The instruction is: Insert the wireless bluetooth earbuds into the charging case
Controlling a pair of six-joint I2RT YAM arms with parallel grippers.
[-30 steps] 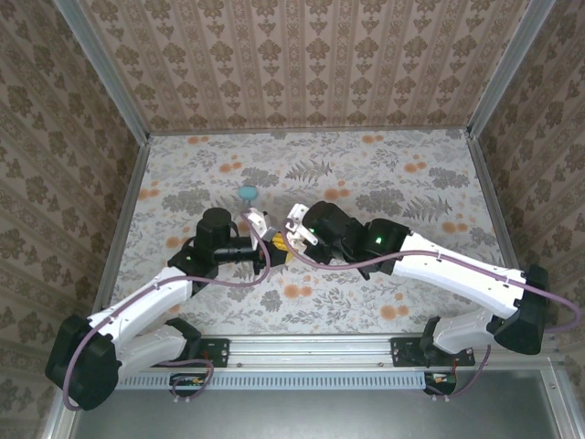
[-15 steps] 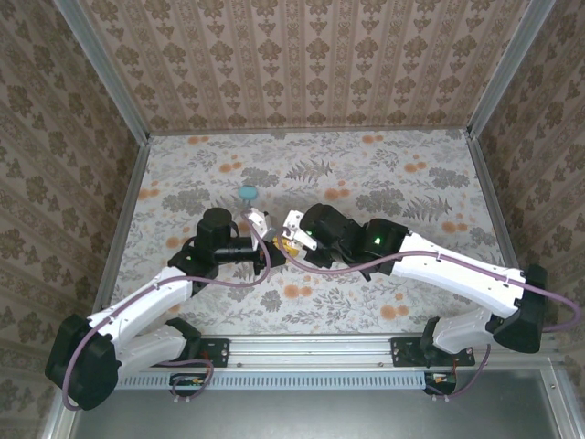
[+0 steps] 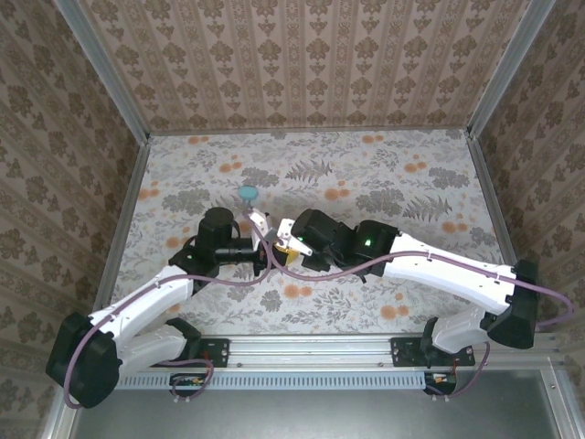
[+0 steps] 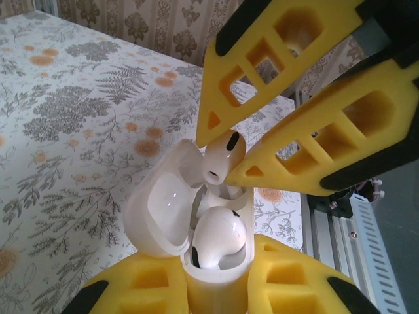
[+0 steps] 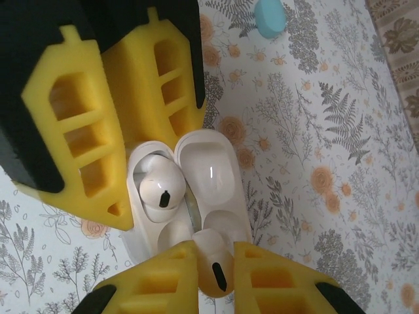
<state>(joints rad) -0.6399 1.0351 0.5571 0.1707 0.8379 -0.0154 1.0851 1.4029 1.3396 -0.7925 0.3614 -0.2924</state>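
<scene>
The right hand (image 5: pixel 213 263) has swung in to the left hand (image 4: pixel 216 291), which clamps the open case (image 4: pixel 154 209). It pinches a white bud (image 4: pixel 221 156) just over the empty slot (image 5: pixel 162 237), beside the seated bud (image 4: pixel 216 239). Nearly in, I'd say.

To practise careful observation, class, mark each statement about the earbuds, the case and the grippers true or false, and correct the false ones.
1. The charging case has its lid open. True.
2. Both white earbuds sit in the case. False: one white earbud is seated, and the second white earbud is pinched by the right gripper at the case's open mouth.
3. The left gripper holds the case. True.
4. The teal object is inside the case. False: it lies on the table, apart from both arms.
</scene>
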